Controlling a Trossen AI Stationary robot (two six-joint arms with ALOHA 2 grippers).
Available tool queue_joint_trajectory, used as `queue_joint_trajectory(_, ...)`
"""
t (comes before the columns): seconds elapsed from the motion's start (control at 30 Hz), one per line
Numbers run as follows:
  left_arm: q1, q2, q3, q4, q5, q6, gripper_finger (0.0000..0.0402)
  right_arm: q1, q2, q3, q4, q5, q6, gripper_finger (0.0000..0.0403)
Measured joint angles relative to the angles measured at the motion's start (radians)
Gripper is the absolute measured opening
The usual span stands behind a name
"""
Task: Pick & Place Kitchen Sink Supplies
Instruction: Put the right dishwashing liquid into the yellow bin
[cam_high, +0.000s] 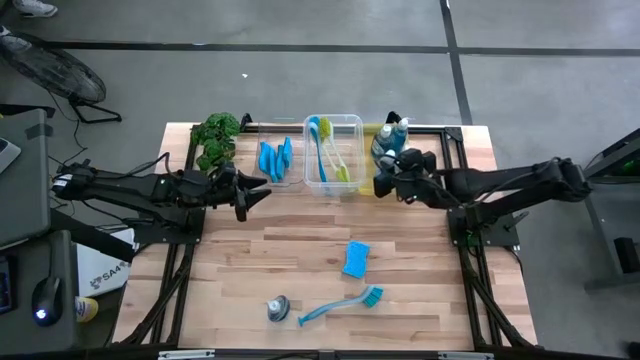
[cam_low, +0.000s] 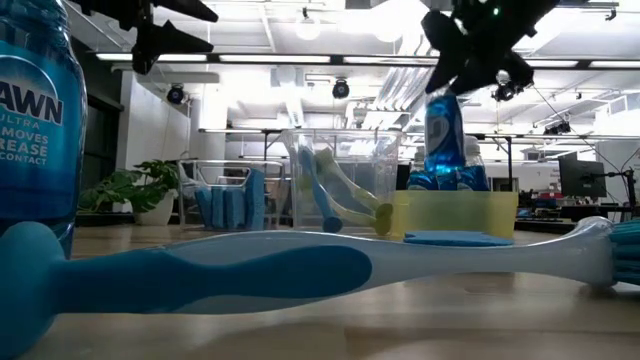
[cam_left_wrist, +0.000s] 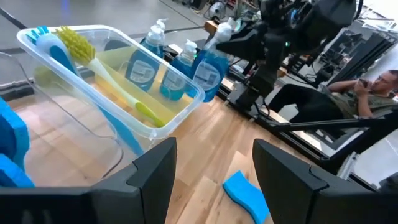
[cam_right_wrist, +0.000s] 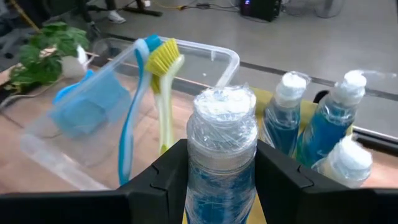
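Blue-liquid bottle (cam_right_wrist: 222, 155) (cap plastic-wrapped) pinched by right gripper (cam_right_wrist: 222, 177) above yellow bin (cam_low: 455, 215), table's 1 o'clock; left gripper (cam_left_wrist: 214, 177) spread, empty.

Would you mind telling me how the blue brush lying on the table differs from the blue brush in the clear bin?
The blue brush on the table lies flat on bare wood near the front edge; the blue brush in the clear bin leans against the clear bin, head raised. The table one lies alone; the binned one sits beside a yellow-green brush. Both are long-handled and blue.
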Motion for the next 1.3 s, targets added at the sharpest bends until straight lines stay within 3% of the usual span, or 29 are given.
queue_joint_trajectory(0.43,0.0,-0.002,0.0,-0.002,-0.048,0.024,0.0209,-0.101,0.116,-0.129,0.293,0.081,-0.06,0.0141)
queue_joint_trajectory(0.83,0.0,-0.002,0.0,-0.001,-0.04,0.024,0.0209,-0.256,0.256,-0.132,0.469,-0.058,-0.221,0.0141)
queue_joint_trajectory(1.13,0.0,-0.002,0.0,-0.002,-0.039,0.024,0.0209,-0.339,0.289,-0.132,0.553,-0.154,-0.279,0.0141)
queue_joint_trajectory(1.3,0.0,-0.002,0.0,-0.002,-0.039,0.024,0.0209,-0.38,0.29,-0.132,0.57,-0.151,-0.308,0.0141)
